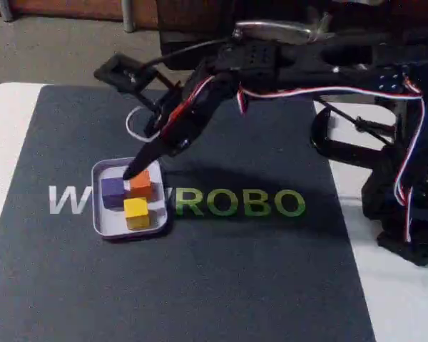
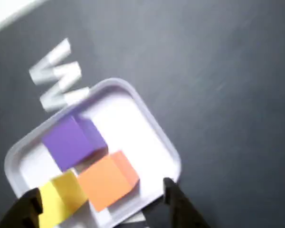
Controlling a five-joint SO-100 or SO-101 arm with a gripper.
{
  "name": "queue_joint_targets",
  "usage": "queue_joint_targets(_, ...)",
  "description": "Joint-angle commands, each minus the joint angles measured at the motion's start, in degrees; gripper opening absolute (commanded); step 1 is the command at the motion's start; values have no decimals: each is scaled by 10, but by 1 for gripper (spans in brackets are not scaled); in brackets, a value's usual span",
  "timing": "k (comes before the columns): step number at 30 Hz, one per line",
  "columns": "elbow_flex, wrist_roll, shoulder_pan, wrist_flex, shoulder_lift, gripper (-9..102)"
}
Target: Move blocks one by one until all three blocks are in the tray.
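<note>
Tray [image 1: 100, 221], pale lavender-white, shallow, rounded corners w/ raised rim, is seen on the dark mat [image 1: 200, 285] toward the tabletop's left side in the fixed view, long axis running front-to-back. Three matte cubes are held inside: purple block [image 1: 113, 191] at rear left, yellow block [image 1: 136, 211] in front, orange block [image 1: 141, 184] at rear right, all close together. Pincer [image 2: 102, 202] is seen spread open above them, gripping nothing.
</note>
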Motion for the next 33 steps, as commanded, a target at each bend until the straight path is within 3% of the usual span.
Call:
queue_joint_targets(1, -25, -4, -1, 3, 43, 30)
queue_joint_targets(11, 47, -14, 2, 10, 149, 26)
queue_joint_targets(19, 279, -50, -12, 10, 439, 23)
queue_joint_targets(22, 388, -68, -24, 18, 578, 18)
queue_joint_targets(26, 466, -98, -33, 100, 700, 13)
queue_joint_targets(31, 619, -135, -46, 120, 882, -6)
queue_joint_targets(33, 692, -162, -45, 146, 984, -8)
